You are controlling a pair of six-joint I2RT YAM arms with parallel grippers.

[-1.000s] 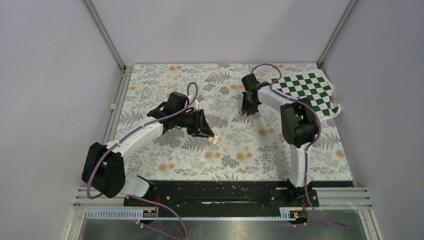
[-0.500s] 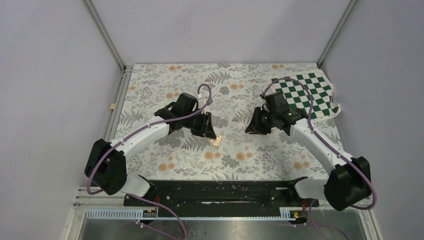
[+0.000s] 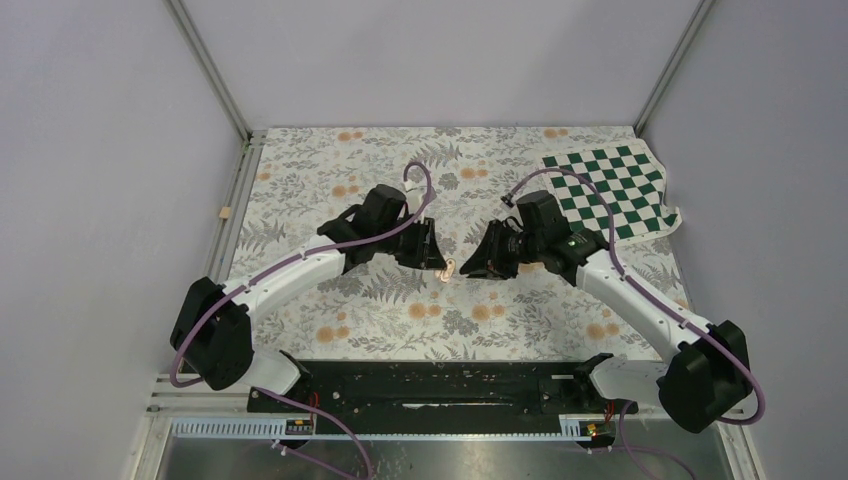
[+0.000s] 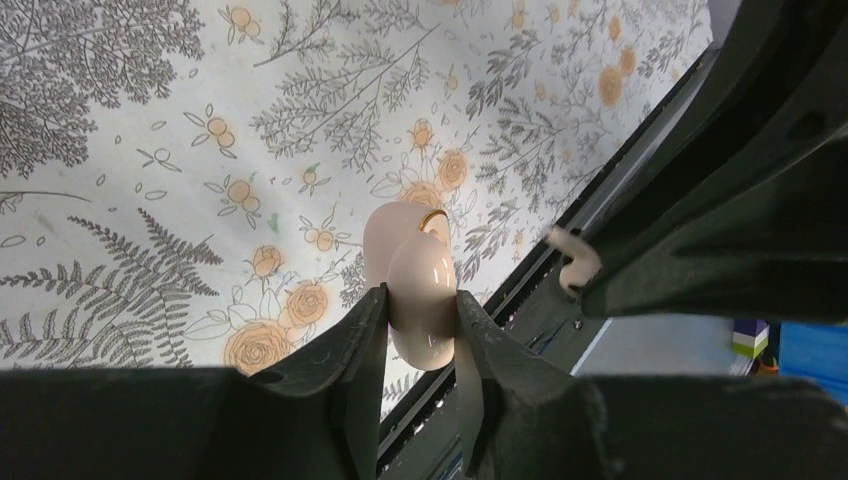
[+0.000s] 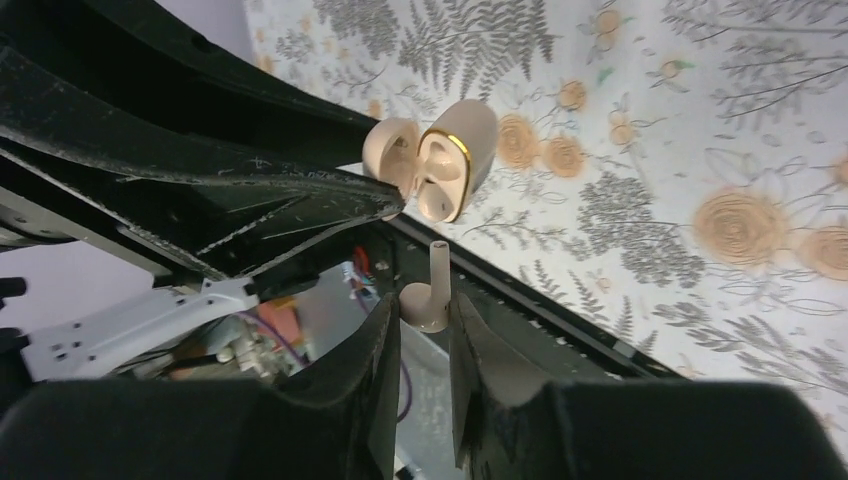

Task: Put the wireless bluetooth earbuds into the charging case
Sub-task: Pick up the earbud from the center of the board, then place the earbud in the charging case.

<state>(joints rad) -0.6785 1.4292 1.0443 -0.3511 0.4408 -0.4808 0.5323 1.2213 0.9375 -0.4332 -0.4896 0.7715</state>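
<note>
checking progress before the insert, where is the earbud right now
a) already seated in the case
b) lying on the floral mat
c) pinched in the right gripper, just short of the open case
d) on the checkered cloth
c: the right wrist view shows the earbud pinched in the right gripper, stem aimed at the open case, which the left gripper holds.

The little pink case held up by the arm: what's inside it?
The open charging case shows pale hollows, seemingly empty; their depths are shadowed. One earbud is outside, pinched between the jaws of the right gripper.
</note>
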